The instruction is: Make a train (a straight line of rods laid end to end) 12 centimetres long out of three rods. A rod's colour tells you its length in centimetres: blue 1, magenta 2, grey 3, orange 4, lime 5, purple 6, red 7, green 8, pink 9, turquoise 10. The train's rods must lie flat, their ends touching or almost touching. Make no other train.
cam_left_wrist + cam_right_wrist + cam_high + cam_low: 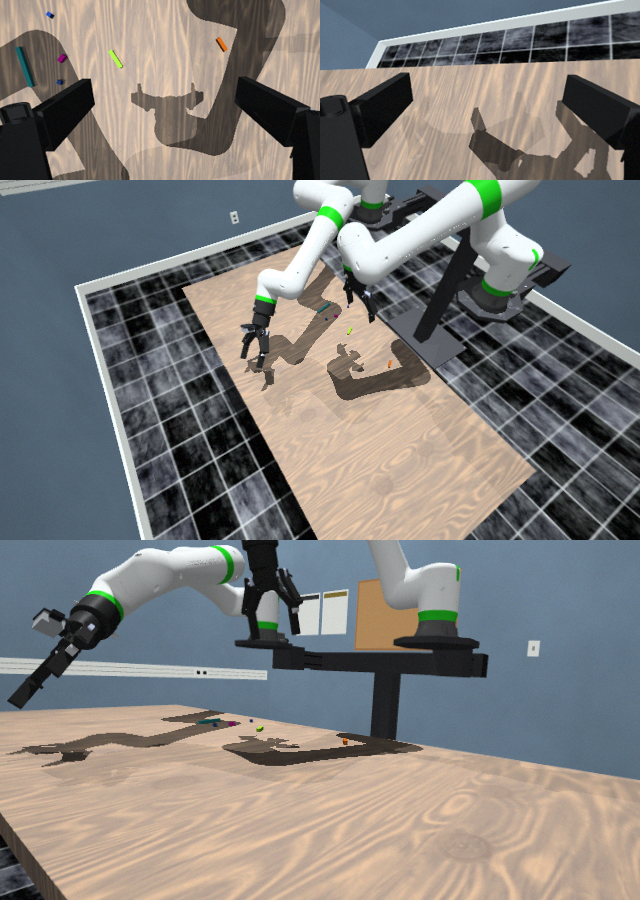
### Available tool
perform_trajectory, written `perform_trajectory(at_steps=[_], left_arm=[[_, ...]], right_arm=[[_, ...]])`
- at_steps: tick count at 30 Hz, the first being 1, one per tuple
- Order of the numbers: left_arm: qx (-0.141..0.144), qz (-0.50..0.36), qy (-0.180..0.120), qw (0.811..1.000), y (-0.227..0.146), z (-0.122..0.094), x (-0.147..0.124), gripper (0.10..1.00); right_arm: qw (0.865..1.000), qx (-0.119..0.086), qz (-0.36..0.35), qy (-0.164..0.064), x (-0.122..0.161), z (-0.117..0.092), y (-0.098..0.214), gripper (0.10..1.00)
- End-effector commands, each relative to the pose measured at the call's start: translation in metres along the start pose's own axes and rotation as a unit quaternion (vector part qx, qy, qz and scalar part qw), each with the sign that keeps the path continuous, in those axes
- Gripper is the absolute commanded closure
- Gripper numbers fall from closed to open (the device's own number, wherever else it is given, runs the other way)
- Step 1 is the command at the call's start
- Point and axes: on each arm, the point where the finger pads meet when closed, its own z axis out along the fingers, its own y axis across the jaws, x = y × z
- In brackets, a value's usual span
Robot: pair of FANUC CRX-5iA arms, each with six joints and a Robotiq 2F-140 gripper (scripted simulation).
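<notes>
A turquoise rod [324, 307] [209, 721] [25, 67], a magenta rod [336, 315] [232, 724] [62, 58] and a blue rod [326, 319] [215, 725] [59, 82] lie near each other, apart. A second blue rod [251, 720] [50, 14] lies closer to the robot stand. A lime rod [349, 331] [259, 729] [116, 59] lies alone, and an orange rod [390, 363] [345, 741] [221, 44] lies farther off. No rods touch. My left gripper [360, 311] [165, 91] is open and empty, high above the table. My right gripper [251, 361] [488, 87] is open and empty over the table's far-side edge from the stand.
The wooden table [380, 450] [320, 830] carries dark shadows of both arms, some over the turquoise rod. The robot stand [440, 295] [386, 700] rises beside the table's edge, near the orange rod. The two arms' upper links are close together in the top view.
</notes>
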Motion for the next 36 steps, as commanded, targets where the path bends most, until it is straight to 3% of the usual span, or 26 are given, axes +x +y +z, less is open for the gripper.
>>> perform_trajectory(at_steps=[1,5,9,11,12,19,26,28,29,31,36], left_arm=[[0.015,-0.132,-0.003,0.991,0.061,-0.022,-0.027,0.098],[0.026,-0.234,-0.002,0.972,0.111,-0.037,-0.042,0.098],[0.037,-0.335,-0.001,0.941,0.164,-0.051,-0.052,0.098],[0.037,-0.335,-0.001,0.941,0.164,-0.051,-0.052,0.098],[0.041,-0.372,0.0,0.927,0.186,-0.056,-0.055,0.098],[0.059,-0.555,0.007,0.83,0.289,-0.077,-0.055,0.098],[0.074,-0.703,0.016,0.707,0.382,-0.093,-0.039,0.098],[0.074,-0.703,0.016,0.707,0.382,-0.093,-0.039,0.098],[0.076,-0.734,0.018,0.675,0.412,-0.098,-0.031,0.098],[0.081,-0.784,0.023,0.616,0.44,-0.101,-0.02,0.098],[0.087,-0.858,0.031,0.506,0.501,-0.109,0.007,0.098]], right_arm=[[0.998,-0.008,-0.051,-0.027,-0.034,-0.014,-0.013,0.098],[0.993,-0.014,-0.101,-0.061,-0.068,-0.024,-0.022,0.098],[0.984,-0.017,-0.152,-0.095,-0.102,-0.038,-0.029,0.098],[0.984,-0.017,-0.152,-0.095,-0.102,-0.038,-0.029,0.098],[0.974,-0.018,-0.189,-0.12,-0.127,-0.05,-0.034,0.098],[0.944,-0.017,-0.275,-0.179,-0.186,-0.085,-0.04,0.098],[0.899,-0.008,-0.366,-0.24,-0.247,-0.131,-0.039,0.098],[0.899,-0.008,-0.366,-0.24,-0.247,-0.131,-0.039,0.098],[0.876,-0.003,-0.402,-0.265,-0.271,-0.153,-0.037,0.098],[0.862,0.0,-0.422,-0.279,-0.284,-0.166,-0.036,0.098],[0.815,0.013,-0.482,-0.321,-0.324,-0.209,-0.028,0.098]])
